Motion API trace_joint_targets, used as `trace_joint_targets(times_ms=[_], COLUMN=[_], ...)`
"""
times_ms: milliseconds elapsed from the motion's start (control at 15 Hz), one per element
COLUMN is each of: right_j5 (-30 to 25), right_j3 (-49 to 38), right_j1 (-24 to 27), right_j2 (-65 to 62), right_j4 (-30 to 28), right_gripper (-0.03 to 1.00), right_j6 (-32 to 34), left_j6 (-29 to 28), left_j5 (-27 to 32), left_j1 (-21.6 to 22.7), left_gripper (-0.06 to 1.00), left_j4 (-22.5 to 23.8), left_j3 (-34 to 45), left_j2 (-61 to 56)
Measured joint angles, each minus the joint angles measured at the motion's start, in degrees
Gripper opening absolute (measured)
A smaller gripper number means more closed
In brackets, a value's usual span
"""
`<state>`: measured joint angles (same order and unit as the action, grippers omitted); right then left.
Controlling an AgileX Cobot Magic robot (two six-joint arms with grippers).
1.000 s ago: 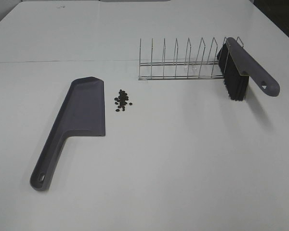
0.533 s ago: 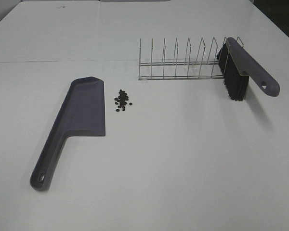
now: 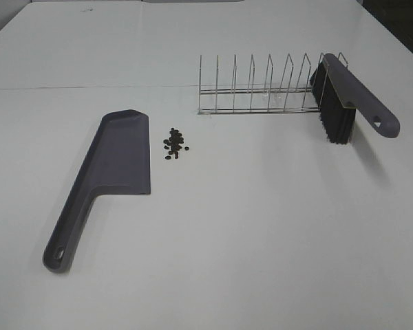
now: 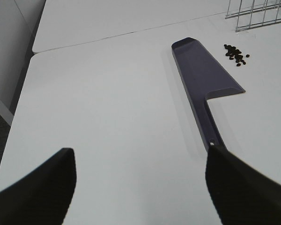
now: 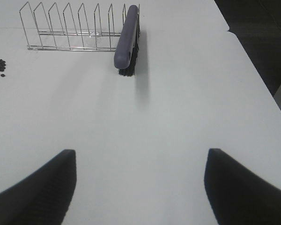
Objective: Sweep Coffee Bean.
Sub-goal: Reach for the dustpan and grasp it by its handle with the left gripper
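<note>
A small heap of dark coffee beans (image 3: 174, 143) lies on the white table, just right of the grey dustpan (image 3: 117, 165), whose long handle points toward the near left. The beans (image 4: 236, 53) and dustpan (image 4: 203, 75) also show in the left wrist view, far ahead of my left gripper (image 4: 140, 183), which is open and holds nothing. The grey brush (image 3: 354, 96) with black bristles leans in the right end of a wire rack (image 3: 258, 86). My right gripper (image 5: 140, 183) is open and empty, well short of the brush (image 5: 126, 40). Neither gripper appears in the high view.
The wire rack (image 5: 70, 28) stands behind the beans, with several upright dividers. A seam (image 3: 89, 87) runs across the table behind the dustpan. The table's left edge (image 4: 23, 89) and right edge (image 5: 253, 61) drop off to the floor.
</note>
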<state>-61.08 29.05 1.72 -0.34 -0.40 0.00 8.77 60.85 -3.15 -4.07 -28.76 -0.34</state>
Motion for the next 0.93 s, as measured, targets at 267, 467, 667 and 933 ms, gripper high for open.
trace_joint_targets(times_ms=[267, 467, 667, 933], right_j5=[0.00, 0.00, 0.00, 0.00], right_j3=[0.00, 0.00, 0.00, 0.00], right_j1=[0.00, 0.00, 0.00, 0.00], right_j2=[0.00, 0.00, 0.00, 0.00], right_j4=[0.00, 0.00, 0.00, 0.00], right_gripper=[0.63, 0.63, 0.63, 0.63], right_j6=[0.00, 0.00, 0.00, 0.00], left_j6=[0.00, 0.00, 0.00, 0.00], left_j5=[0.00, 0.00, 0.00, 0.00], left_j1=[0.00, 0.00, 0.00, 0.00], left_gripper=[0.70, 0.70, 0.70, 0.70], left_j4=[0.00, 0.00, 0.00, 0.00], left_j3=[0.00, 0.00, 0.00, 0.00], left_j2=[0.00, 0.00, 0.00, 0.00])
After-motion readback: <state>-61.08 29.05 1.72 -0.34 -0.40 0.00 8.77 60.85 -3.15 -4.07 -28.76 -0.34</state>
